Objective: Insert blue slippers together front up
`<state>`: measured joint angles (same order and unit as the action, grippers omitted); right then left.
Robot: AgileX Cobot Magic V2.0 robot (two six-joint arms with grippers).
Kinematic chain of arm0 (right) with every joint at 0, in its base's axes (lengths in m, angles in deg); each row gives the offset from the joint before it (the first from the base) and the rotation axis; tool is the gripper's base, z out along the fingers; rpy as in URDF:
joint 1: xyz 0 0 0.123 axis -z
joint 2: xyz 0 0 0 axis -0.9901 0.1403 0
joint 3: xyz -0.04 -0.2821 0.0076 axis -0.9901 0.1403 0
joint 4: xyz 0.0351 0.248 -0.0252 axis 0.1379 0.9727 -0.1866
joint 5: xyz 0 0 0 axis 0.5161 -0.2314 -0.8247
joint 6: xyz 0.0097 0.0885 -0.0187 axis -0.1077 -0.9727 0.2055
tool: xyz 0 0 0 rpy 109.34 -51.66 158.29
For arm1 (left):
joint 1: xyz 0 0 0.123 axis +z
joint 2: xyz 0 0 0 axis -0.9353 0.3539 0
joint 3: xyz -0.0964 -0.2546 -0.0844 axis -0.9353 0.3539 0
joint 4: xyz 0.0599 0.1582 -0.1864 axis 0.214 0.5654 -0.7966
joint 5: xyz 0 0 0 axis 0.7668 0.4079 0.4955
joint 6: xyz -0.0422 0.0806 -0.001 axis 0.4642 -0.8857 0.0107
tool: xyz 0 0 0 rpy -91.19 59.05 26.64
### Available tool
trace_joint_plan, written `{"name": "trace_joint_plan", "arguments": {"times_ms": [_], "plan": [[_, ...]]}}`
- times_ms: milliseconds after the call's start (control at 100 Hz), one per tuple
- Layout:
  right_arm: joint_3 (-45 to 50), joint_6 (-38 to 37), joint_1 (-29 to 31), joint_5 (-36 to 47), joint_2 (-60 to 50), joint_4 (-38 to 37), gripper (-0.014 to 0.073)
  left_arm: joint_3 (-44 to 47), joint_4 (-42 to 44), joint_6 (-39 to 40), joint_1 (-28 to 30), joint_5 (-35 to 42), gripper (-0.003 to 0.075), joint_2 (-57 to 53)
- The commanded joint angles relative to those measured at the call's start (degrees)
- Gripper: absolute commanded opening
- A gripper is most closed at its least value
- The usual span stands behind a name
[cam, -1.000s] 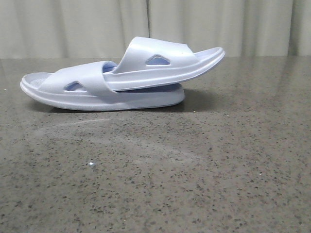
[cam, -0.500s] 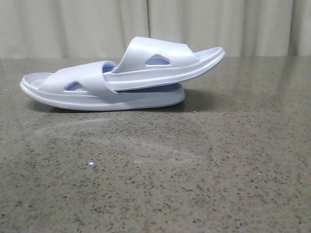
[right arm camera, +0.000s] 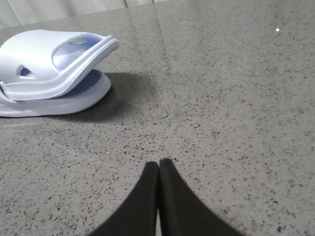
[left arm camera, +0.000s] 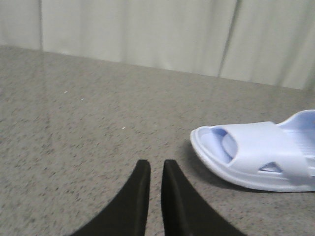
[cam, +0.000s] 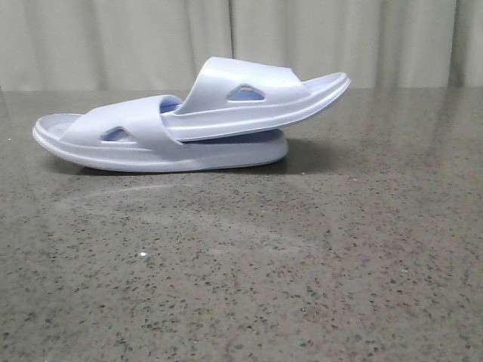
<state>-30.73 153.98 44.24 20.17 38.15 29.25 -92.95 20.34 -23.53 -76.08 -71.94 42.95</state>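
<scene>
Two blue slippers [cam: 189, 121] lie nested on the speckled grey table [cam: 249, 264], toward its far edge and left of centre, and we record them from left to right. At the far left we see the lower slipper [cam: 98, 147] resting flat on its sole, its rounded end pointing left and its wide strap with a triangular cutout facing the camera. Next, the upper slipper [cam: 256, 98] is pushed in under that strap; its free end rises to the right, tilted upward, and overhangs the lower sole, casting a shadow on the table beneath. A pale curtain [cam: 302, 38] hangs behind the table. Neither arm appears in the front view. In the left wrist view, the left gripper [left arm camera: 153, 169] hangs over bare table near the lower slipper's rounded end, its black fingers nearly together with a thin gap, holding nothing. In the right wrist view, the right gripper [right arm camera: 158, 167] has its fingers pressed together, empty, well apart from the raised end.
</scene>
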Motion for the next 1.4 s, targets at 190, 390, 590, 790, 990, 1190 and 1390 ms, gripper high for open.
{"name": "trace_joint_plan", "arguments": {"times_ms": [190, 390, 590, 790, 990, 1190, 1390], "plan": [[-1.5, 0.6, -0.1, 0.6, -0.1, -1.1, -0.0078, 8.2, 28.4, 27.7, 4.2, 5.2, 0.0015, -11.4], [-1.5, 0.6, -0.1, 0.6, -0.1, -1.1, -0.0078, 10.8, 29.3, 28.4, 11.9, 1.4, 0.0015, -18.7], [-1.5, 0.6, -0.1, 0.6, -0.1, -1.1, -0.0078, 10.8, 31.7, 28.3, 12.2, -0.7, 0.0015, -19.6], [-1.5, 0.6, -0.1, 0.6, -0.1, -1.1, -0.0078, 10.8, 31.0, 28.3, 12.2, -1.4, 0.0015, -19.6], [-1.5, 0.6, -0.1, 0.6, -0.1, -1.1, -0.0078, 10.8, 31.0, 28.3, 12.2, -1.4, 0.0015, -19.6], [-1.5, 0.6, -0.1, 0.6, -0.1, -1.1, -0.0078, 10.8, 31.0, 28.3, 12.2, -1.4, 0.0015, -19.6], [-1.5, 0.6, -0.1, 0.6, -0.1, -1.1, -0.0078, 10.8, 31.0, 28.3, 12.2, -1.4, 0.0015, -19.6]]}}
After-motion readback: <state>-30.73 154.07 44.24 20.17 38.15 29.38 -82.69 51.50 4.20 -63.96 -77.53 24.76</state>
